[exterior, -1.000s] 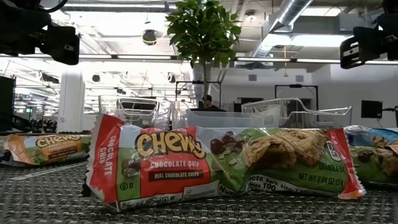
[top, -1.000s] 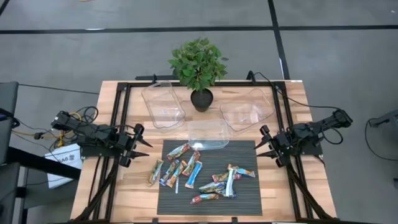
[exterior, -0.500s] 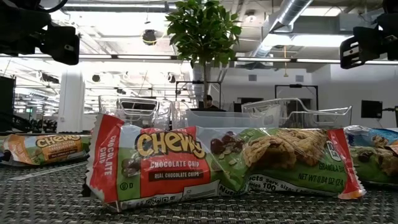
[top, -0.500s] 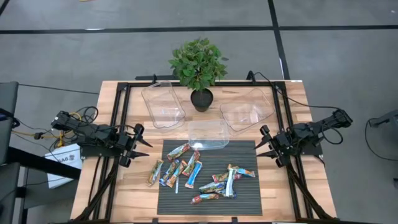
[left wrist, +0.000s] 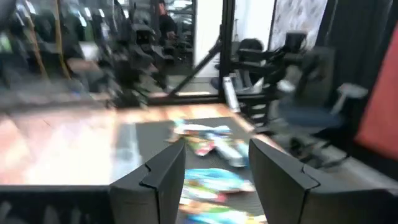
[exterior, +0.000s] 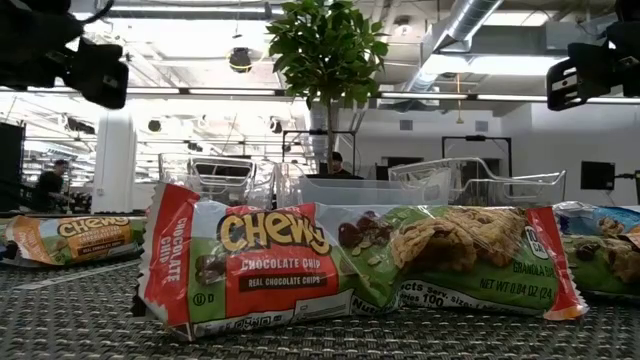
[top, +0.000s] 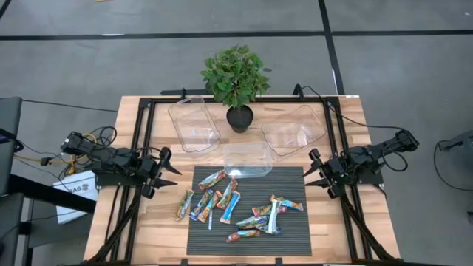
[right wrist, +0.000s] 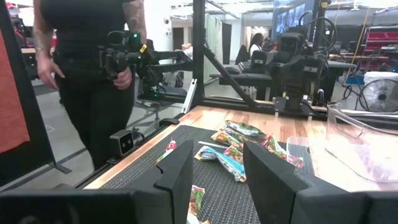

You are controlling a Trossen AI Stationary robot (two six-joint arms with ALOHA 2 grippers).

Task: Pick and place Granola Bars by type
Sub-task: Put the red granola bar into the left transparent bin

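Most of the Granola Bars lie scattered on the dark mat at the front of the tabletop, none in the three clear bins behind it. The left gripper hovers at the mat's left edge and the right gripper at its right edge, both with fingers parted and empty.

Two dark jointed arms with black, angular fingers.
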